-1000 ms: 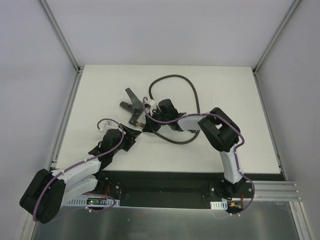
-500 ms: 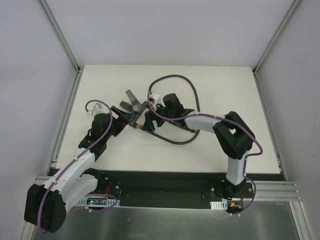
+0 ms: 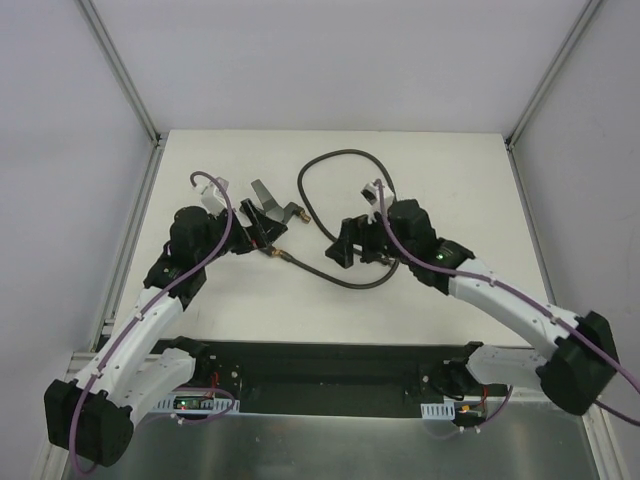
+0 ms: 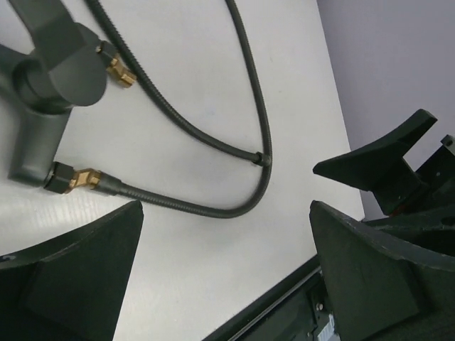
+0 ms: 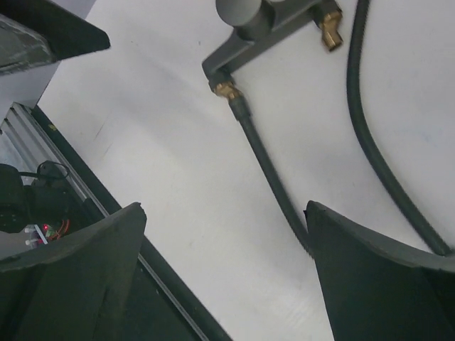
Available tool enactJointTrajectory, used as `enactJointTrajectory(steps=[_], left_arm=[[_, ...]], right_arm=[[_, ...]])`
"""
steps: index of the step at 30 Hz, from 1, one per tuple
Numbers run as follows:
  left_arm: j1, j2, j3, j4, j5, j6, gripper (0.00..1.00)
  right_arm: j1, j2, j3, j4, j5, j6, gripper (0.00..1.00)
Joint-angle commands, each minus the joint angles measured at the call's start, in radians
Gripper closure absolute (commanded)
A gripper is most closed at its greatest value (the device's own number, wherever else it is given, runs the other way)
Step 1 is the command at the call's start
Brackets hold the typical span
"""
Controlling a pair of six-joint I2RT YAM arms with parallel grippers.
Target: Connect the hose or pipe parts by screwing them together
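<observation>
Both arms had swung apart, left gripper (image 3: 264, 232) and right gripper (image 3: 343, 243) released, empty. Beside the left lay the dark-grey forked brass-tipped fitting (image 3: 268, 198), its tip touching the long dark-grey rubber hose (image 3: 345, 153).

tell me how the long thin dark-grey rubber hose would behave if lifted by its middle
Probably floppy: the long thin dark-grey rubber hose lies in loose curves across the white table, so it would likely sag either side of a grip. One end looks joined to the small dark-grey forked fitting, which might drag along.
</observation>
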Motion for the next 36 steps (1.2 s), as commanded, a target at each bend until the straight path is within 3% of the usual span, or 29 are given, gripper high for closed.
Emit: enactJointTrajectory(steps=[1, 7, 13, 21, 36], left_arm=[[0.003, -0.036, 0.046, -0.008, 0.228, 0.147, 0.01], [0.001, -0.134, 0.0, -0.039, 0.24, 0.18, 0.01], [0.001, -0.291, -0.014, -0.076, 0.182, 0.22, 0.01], [0.001, -0.417, -0.026, -0.094, 0.17, 0.206, 0.01], [0.001, -0.401, 0.002, -0.105, 0.181, 0.192, 0.01]], right_arm=[[-0.002, -0.219, -0.085, -0.146, 0.158, 0.09, 0.04], [-0.006, -0.524, -0.157, -0.229, 0.263, 0.074, 0.04], [-0.011, -0.647, -0.157, -0.298, 0.31, 0.067, 0.04], [-0.009, -0.71, -0.185, -0.306, 0.326, 0.072, 0.04], [-0.009, -0.735, -0.171, -0.313, 0.358, 0.06, 0.04]])
